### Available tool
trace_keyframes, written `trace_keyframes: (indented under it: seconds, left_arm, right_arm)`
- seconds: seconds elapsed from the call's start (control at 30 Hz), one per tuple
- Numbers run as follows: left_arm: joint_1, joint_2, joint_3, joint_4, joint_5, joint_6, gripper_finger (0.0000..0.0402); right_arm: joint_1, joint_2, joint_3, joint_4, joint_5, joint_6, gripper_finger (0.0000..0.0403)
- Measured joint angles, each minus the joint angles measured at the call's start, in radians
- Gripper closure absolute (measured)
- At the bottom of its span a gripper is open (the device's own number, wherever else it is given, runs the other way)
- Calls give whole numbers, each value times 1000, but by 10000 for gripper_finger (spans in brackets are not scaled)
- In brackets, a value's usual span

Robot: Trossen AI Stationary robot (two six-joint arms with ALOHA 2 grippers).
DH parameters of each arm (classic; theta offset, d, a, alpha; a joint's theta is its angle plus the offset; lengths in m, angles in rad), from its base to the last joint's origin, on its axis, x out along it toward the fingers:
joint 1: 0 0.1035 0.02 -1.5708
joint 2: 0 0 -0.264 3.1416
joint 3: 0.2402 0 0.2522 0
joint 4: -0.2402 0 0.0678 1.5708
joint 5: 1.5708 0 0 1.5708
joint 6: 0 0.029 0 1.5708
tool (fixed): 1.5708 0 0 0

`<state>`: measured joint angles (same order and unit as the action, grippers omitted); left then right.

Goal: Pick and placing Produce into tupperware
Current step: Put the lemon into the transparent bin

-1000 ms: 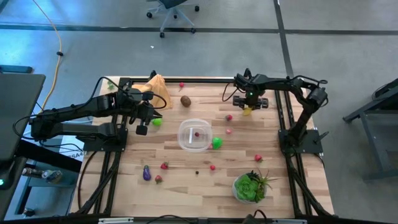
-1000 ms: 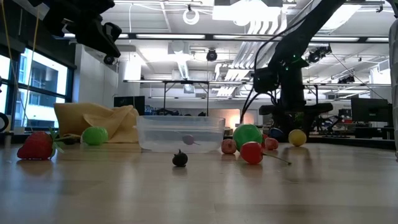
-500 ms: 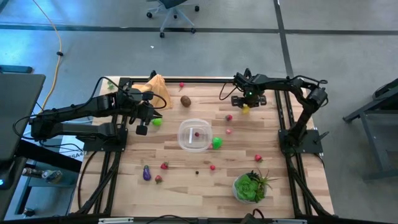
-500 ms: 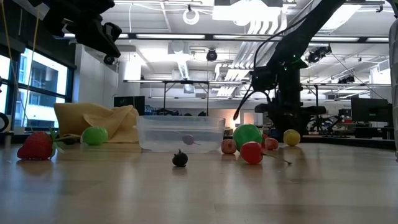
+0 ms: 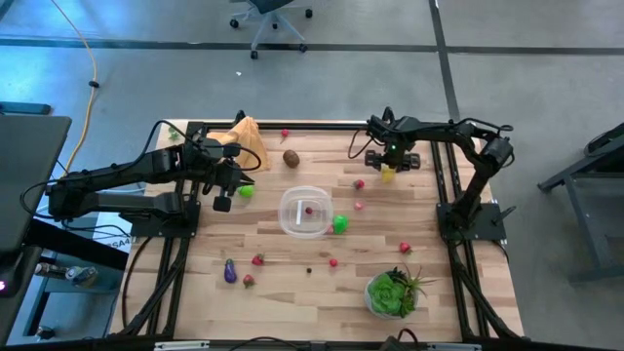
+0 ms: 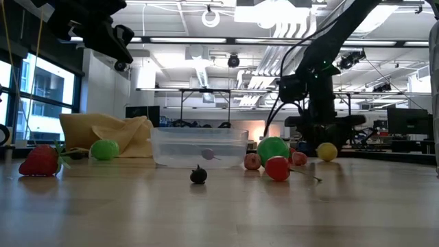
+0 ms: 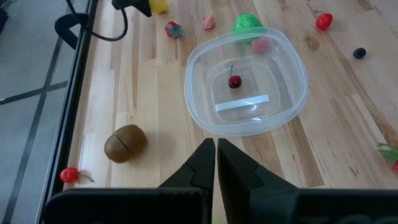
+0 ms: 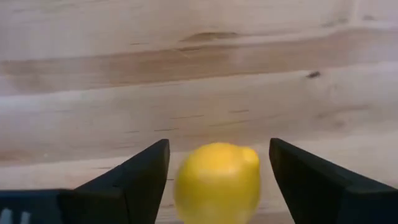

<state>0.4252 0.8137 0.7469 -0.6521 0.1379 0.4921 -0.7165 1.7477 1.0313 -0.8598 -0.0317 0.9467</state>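
Observation:
The yellow lemon [image 8: 217, 180] lies on the table at the far right [image 5: 388, 175]. My right gripper [image 8: 217, 149] points down over it, open, one finger on each side of the lemon with a gap on both sides. The clear square tupperware [image 5: 305, 212] stands mid-table with a red cherry [image 7: 234, 81] inside. My left gripper [image 7: 216, 155] hangs shut above the table's left part [image 5: 234, 185], holding nothing. More produce lies loose on the table: a lime [image 5: 339, 223] beside the tupperware, another lime [image 5: 246, 191], a kiwi [image 5: 291, 158], an eggplant [image 5: 230, 272] and red berries [image 5: 257, 259].
A leafy green plant [image 5: 393, 292] stands at the near right. An orange-tan cloth [image 5: 249, 141] lies bunched at the far left. A small dark berry [image 6: 198, 175] sits in front of the tupperware. Two small berries lie between the lemon and the tupperware.
The lemon under my right gripper has shifted a little toward the table's left and come back to where it lay. Both arms have stayed in place.

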Motion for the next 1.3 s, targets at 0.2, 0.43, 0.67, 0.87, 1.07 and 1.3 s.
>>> trace_keyframes:
  seconds: [0.2,0.43,0.67,0.87,1.07,1.3]
  left_arm:
    - [0,0,0,0,0,0,392]
    - [0,0,0,0,0,0,392]
    - [0,0,0,0,0,0,392]
    - [0,0,0,0,0,0,392]
    - [0,0,0,0,0,0,392]
    - [0,0,0,0,0,0,392]
  right_arm:
    - [28,0,0,-37,-4,97,132]
    - [89,0,0,-86,-6,204,132]
    - [116,0,0,-79,-22,250,132]
    - [107,0,0,-53,12,234,132]
    - [101,0,0,-37,12,242,132]
    - [76,0,0,-33,18,250,132]
